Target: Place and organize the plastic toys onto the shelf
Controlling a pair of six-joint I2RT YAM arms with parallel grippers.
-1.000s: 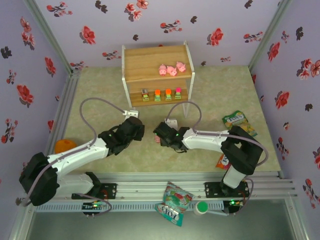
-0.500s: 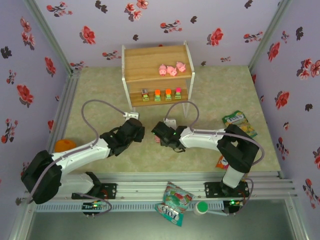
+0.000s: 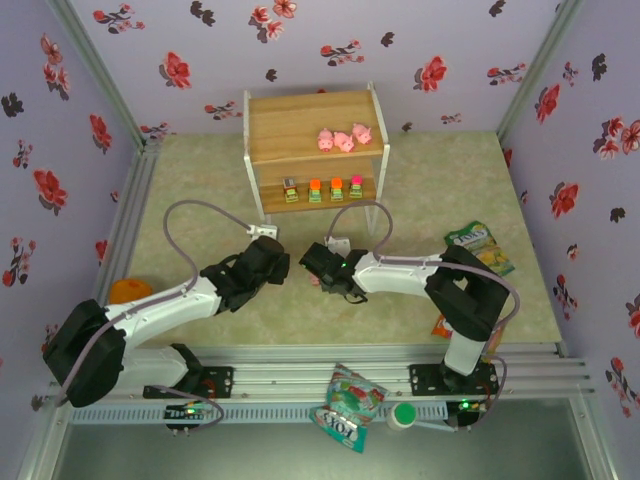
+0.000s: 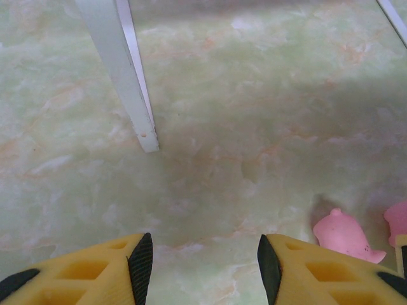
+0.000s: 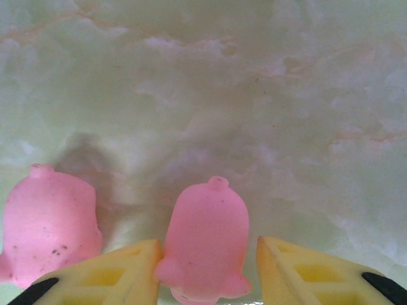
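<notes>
The shelf (image 3: 300, 125) stands at the back, with three pink pigs (image 3: 343, 138) on its top board and several blocky toys (image 3: 323, 189) on the lower board. Two more pigs lie on the table. My right gripper (image 5: 206, 254) straddles one pig (image 5: 206, 235): its left finger touches the pig, while a gap remains at the right finger. The other pig (image 5: 48, 222) lies just left of it. My left gripper (image 4: 203, 254) is open over bare table near a shelf leg (image 4: 124, 76), and a pig (image 4: 346, 234) lies to its right. In the top view the left gripper (image 3: 283, 262) and right gripper (image 3: 312, 266) nearly face each other.
Snack bags lie at the right (image 3: 478, 245) and on the front rail (image 3: 345, 405), and an orange packet (image 3: 443, 322) sits by the right arm's base. An orange round object (image 3: 128, 290) lies at the left wall. Flowered walls enclose the table.
My right gripper has slid a little left and forward onto the pig, and its jaws have narrowed around it. The left arm has hardly moved.
</notes>
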